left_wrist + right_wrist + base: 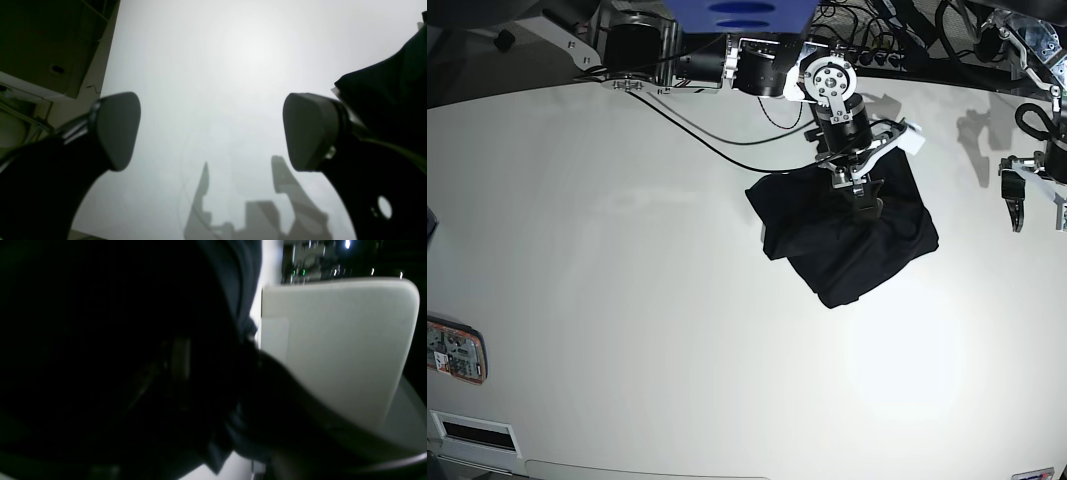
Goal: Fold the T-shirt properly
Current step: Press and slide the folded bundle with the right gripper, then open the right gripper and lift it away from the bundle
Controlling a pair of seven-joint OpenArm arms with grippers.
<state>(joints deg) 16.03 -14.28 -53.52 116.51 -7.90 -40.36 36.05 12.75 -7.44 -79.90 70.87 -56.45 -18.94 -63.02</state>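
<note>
Plainly, the right gripper (864,203) is seen held over the T-shirt (847,240), near the top centre of the cloth. Its jaws are partly open: in the base view they are hard to pick out against the black fabric, but they are faintly seen in the right wrist view, where one pale finger (337,346) is made out, with dark cloth bunched against it at its nine o'clock side. Whether any fabric is pinched is not shown.

From the gripper outward, the T-shirt is found gathered into a compact, roughly four-sided bundle on the white table (627,300), a little toward one o'clock from the table's middle. No sleeves or collar can be distinguished, so most of the folding is judged to be done. A looser flap is seen at the bundle's nine o'clock edge, and the outline is uneven, so some squaring and flattening is judged to remain.

Well apart, at the three o'clock edge of the base view, the left gripper (1015,205) is held above bare table. In its wrist view the jaws are spread wide with nothing between them, and a corner of the shirt (390,100) is glimpsed at two o'clock.
</note>
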